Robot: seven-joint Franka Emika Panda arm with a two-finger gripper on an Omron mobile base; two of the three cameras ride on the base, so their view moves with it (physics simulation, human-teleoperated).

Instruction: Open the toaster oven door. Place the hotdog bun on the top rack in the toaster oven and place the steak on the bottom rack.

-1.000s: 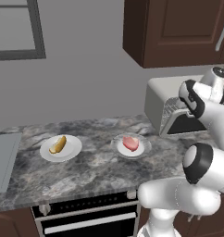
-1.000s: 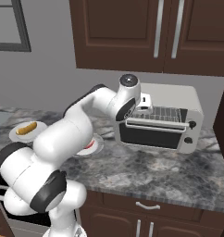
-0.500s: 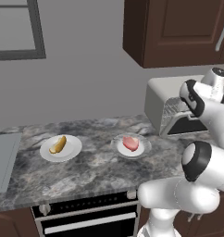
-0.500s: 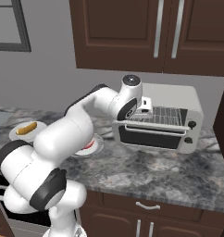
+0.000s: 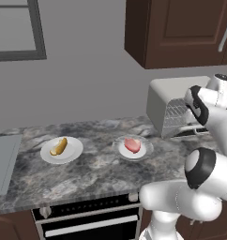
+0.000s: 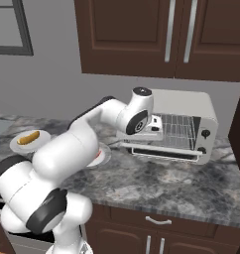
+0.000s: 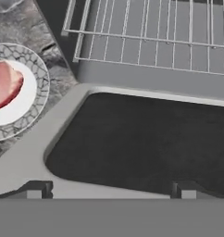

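Note:
The light grey toaster oven (image 6: 201,106) stands at the right end of the counter, also seen at the right as the toaster oven (image 5: 164,101). Its door (image 7: 146,148) is swung partly open, dark glass facing up. Wire racks (image 6: 179,126) show inside, and one rack (image 7: 151,41) lies just past the door; I cannot tell which rack it is. My gripper (image 7: 111,190) hovers open over the door's front edge, with nothing between its fingertips (image 7: 40,190). The steak (image 5: 132,144) lies on a small plate left of the oven. The hotdog bun (image 5: 59,146) rests on another plate further left.
Both plates sit on a grey marbled counter (image 5: 96,173). A black built-in oven (image 5: 87,220) is below its front edge. Dark wall cabinets (image 6: 156,34) hang over the toaster oven. A sink edge (image 5: 3,161) is at the far left. A window (image 5: 17,28) is on the wall.
The toaster oven door has swung further down, from a steep slant to a lower one. My hand has followed it down a little and stays open.

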